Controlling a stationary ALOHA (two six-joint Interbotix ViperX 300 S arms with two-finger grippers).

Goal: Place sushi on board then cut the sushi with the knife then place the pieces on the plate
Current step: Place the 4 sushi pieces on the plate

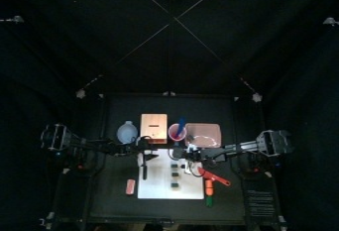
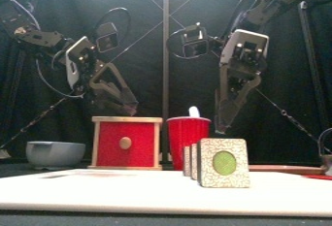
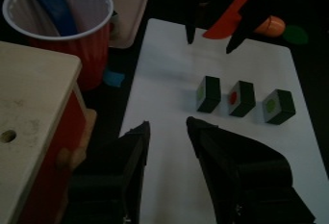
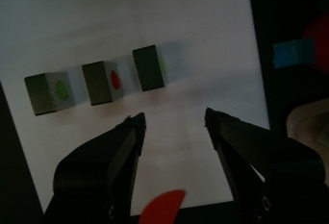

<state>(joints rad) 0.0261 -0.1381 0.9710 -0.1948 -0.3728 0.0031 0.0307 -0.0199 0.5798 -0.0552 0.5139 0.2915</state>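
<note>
Three dark green sushi pieces (image 3: 240,98) stand in a row, slightly apart, on the white cutting board (image 3: 167,69). In the front view the sushi pieces (image 2: 215,162) overlap, and the nearest shows a green centre. My right gripper (image 4: 174,115) hangs open above the board beside the pieces (image 4: 100,82), holding nothing. The red knife (image 3: 229,16) lies at the board's right end, under that arm. My left gripper (image 3: 164,132) is open over the board's left part, short of the row. The pink plate (image 1: 203,133) lies behind the board at the right.
The wooden box (image 2: 126,143) with its red drawer front and the red cup (image 2: 188,138) holding the blue knife (image 3: 52,7) stand behind the board. A blue-grey bowl (image 2: 54,153) sits far left. Orange (image 3: 267,24) and green (image 3: 295,36) toys lie right of the board.
</note>
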